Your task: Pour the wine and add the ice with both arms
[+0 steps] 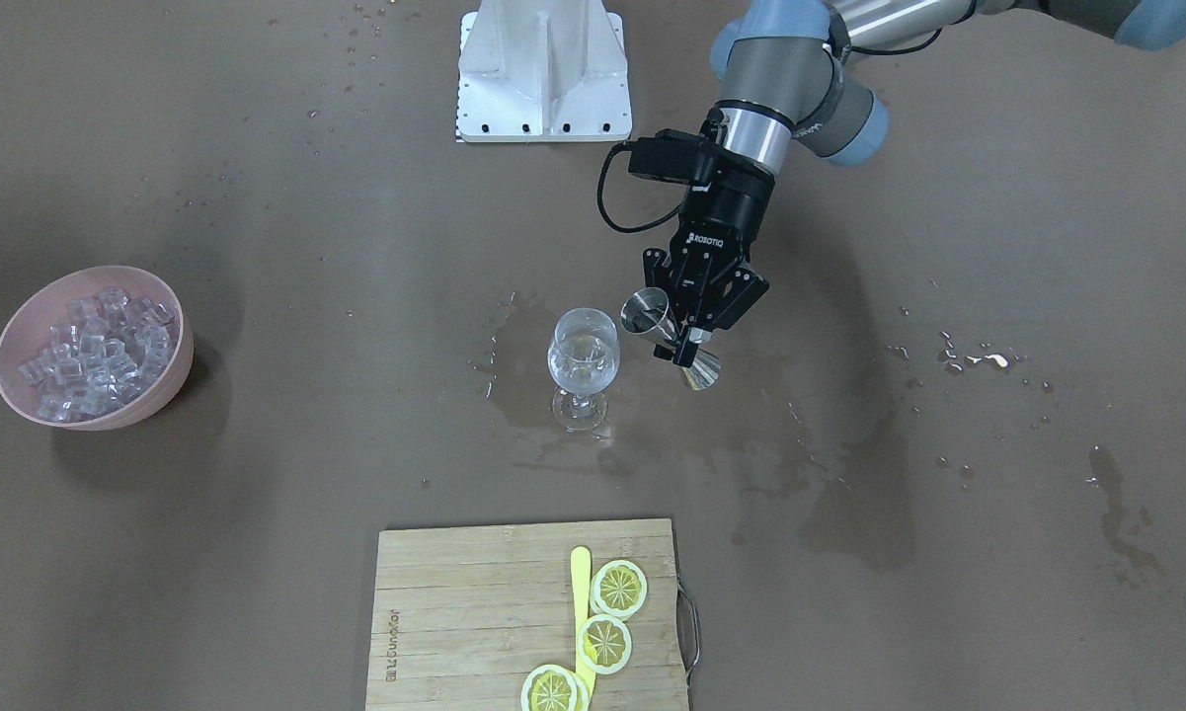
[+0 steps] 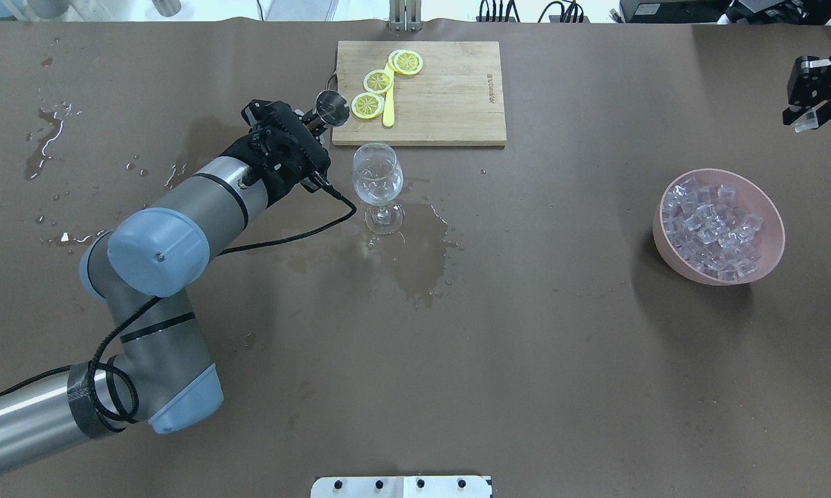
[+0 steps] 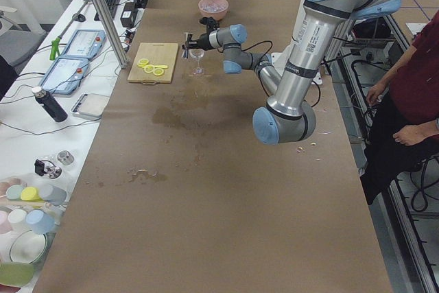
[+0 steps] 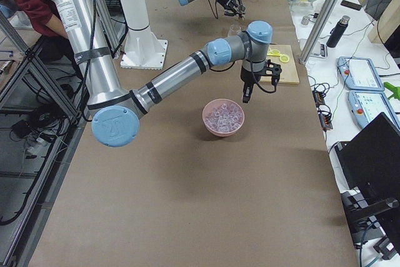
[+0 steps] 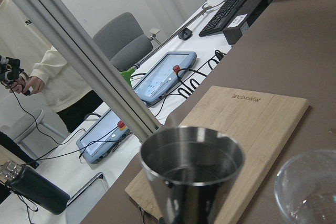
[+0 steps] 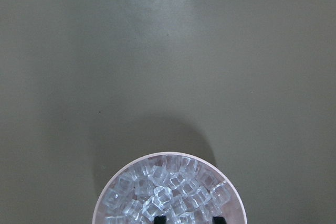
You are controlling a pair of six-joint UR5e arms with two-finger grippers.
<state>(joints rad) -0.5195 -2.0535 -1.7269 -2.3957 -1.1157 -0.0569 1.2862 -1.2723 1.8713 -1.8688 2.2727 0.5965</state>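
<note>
steel jigger pinched, tilted, in left gripper jaws beside mid-desk wine glass holding a little wine, pour seemingly not yet begun; ice unadded, in pink bowl near desk's right end under right gripper, jaws' state untellable.

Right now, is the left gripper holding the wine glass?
No, the left gripper is shut on a steel jigger, and the wine glass stands on its own beside it.
</note>
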